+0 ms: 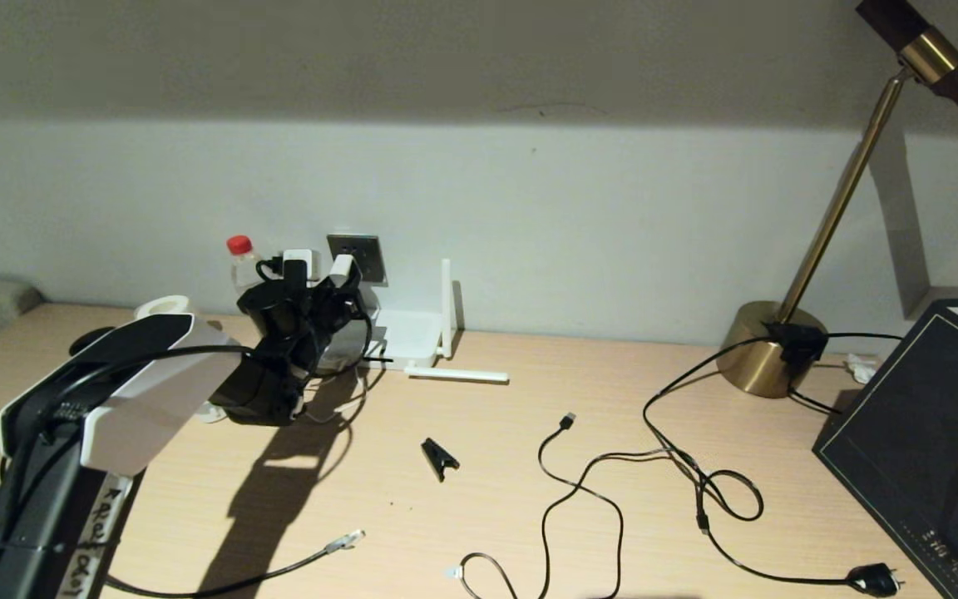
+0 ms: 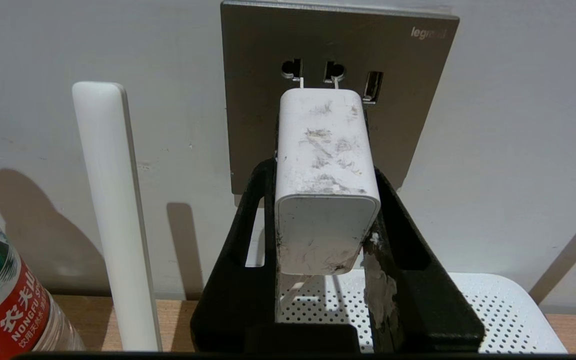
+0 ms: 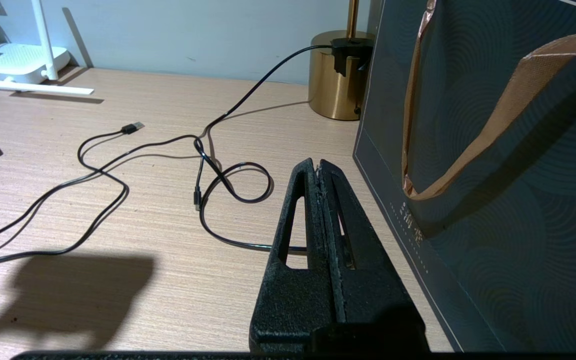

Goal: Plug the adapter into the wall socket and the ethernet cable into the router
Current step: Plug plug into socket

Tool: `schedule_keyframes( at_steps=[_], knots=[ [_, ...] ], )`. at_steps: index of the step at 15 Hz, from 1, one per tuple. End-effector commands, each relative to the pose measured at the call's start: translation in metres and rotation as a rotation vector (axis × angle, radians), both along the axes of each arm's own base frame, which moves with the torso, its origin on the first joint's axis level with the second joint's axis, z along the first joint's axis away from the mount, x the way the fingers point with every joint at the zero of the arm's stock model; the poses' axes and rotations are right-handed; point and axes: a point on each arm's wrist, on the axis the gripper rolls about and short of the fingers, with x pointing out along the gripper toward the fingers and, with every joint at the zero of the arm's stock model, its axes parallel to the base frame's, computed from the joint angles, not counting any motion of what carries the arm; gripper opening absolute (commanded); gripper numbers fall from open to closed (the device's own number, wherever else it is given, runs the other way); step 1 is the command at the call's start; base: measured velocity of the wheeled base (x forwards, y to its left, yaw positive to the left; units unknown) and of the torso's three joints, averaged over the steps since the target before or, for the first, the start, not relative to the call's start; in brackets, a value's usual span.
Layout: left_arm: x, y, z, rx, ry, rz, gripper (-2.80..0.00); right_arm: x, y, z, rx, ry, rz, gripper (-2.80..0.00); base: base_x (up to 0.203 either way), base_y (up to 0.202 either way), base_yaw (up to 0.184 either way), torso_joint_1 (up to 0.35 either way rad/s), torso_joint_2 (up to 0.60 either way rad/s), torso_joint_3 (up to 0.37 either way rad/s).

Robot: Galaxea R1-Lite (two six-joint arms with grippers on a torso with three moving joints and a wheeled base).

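Observation:
My left gripper [image 2: 324, 175] is shut on the white adapter [image 2: 318, 125] and holds it level against the grey wall socket [image 2: 258, 100]. The adapter's two prongs reach the socket's upper pin holes, and a short length of prong still shows. In the head view the left gripper [image 1: 333, 291] is at the wall socket [image 1: 356, 258], above the white router [image 1: 404, 337]. The ethernet cable [image 1: 279, 572] lies at the table's front, its clear tip [image 1: 346, 542] free. My right gripper [image 3: 318, 165] is shut and empty, low over the table beside a dark bag.
A water bottle [image 1: 239, 258] and an upright router antenna [image 2: 115, 215] stand left of the socket. A black clip [image 1: 439, 457] and a thin black USB cable [image 1: 579, 482] lie mid-table, a black plug [image 1: 874, 578] at the front right. Brass lamp base [image 1: 766, 349] and dark bag [image 1: 920, 433] at right.

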Motion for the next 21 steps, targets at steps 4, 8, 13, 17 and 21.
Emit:
schedule_keyframes(
  at_steps=[4, 8, 13, 17, 21],
  knots=[
    [0.0019, -0.0004, 0.0051, 0.0, -0.007, -0.001, -2.8, 0.0029, 0.0, -0.0097, -0.001, 0.036, 0.001, -2.8, 0.0, 0.0, 0.0, 0.0, 0.0, 0.0],
    [0.0023, 0.0004, 0.0035, -0.002, -0.003, 0.002, -2.8, 0.0029, 0.0, -0.0097, -0.001, 0.036, 0.001, -2.8, 0.0, 0.0, 0.0, 0.0, 0.0, 0.0],
    [0.0026, 0.0043, 0.0042, -0.001, -0.003, 0.008, -2.8, 0.0029, 0.0, -0.0097, -0.001, 0.036, 0.001, -2.8, 0.0, 0.0, 0.0, 0.0, 0.0, 0.0],
    [0.0029, 0.0073, 0.0048, -0.001, -0.004, 0.012, -2.8, 0.0029, 0.0, -0.0097, -0.001, 0.036, 0.001, -2.8, 0.0, 0.0, 0.0, 0.0, 0.0, 0.0],
    [0.0048, 0.0087, 0.0072, -0.001, -0.007, 0.015, -2.8, 0.0029, 0.0, -0.0097, -0.001, 0.036, 0.001, -2.8, 0.0, 0.0, 0.0, 0.0, 0.0, 0.0]
  ],
)
